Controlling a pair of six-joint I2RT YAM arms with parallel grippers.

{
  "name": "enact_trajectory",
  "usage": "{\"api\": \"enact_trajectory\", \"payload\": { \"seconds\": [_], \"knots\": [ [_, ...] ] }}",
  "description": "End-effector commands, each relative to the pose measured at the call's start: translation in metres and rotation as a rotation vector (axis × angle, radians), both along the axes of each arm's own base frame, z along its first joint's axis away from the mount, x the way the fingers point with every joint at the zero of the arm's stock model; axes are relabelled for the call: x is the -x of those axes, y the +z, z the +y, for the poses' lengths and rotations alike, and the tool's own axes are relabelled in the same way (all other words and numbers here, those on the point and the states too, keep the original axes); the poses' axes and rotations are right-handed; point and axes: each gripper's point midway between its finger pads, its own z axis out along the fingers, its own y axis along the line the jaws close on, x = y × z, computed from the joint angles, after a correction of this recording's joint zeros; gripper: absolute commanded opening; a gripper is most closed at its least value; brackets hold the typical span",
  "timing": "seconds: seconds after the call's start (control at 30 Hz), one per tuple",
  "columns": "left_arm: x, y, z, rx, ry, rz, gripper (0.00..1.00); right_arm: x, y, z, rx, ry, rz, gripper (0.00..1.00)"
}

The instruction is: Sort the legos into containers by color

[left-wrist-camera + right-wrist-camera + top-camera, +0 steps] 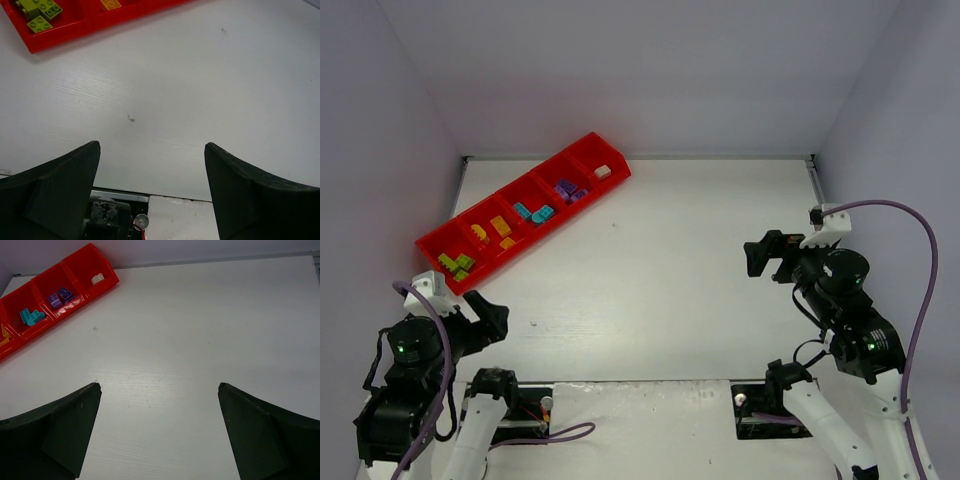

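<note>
Lab test booth: white table [670, 280], plain grey walls [650, 70].

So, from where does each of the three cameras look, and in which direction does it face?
Top external: above and behind the arm bases, looking down on the white table; both arms show, left gripper and right gripper open.
Left wrist: on the left arm, facing the lime green plastic bricks at one end of the long glossy red plastic tray; own dark fingers below.
Right wrist: on the right arm, facing the small white brick at the tray's other end; own fingers below.
Shared: all three see the tray.
</note>
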Motion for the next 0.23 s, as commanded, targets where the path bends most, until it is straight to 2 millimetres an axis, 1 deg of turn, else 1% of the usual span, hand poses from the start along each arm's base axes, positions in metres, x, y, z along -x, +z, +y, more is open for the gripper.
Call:
{"api": "enact_trajectory", "payload": {
  "seconds": [0.0, 0.2],
  "knots": [
    [-0.0079, 0.0064, -0.005, 0.022, -0.015, -0.008, 0.79, -0.0089, 0.0087, 0.0016, -0.016, -0.013, -0.035, 1.0],
    [-0.0077, 0.0047, -0.0049, 0.025, -0.012, -0.006, 0.79, -0.0105, 0.0103, 0.0014, -0.002, -0.01, -0.038, 1.0]
  ]
}}
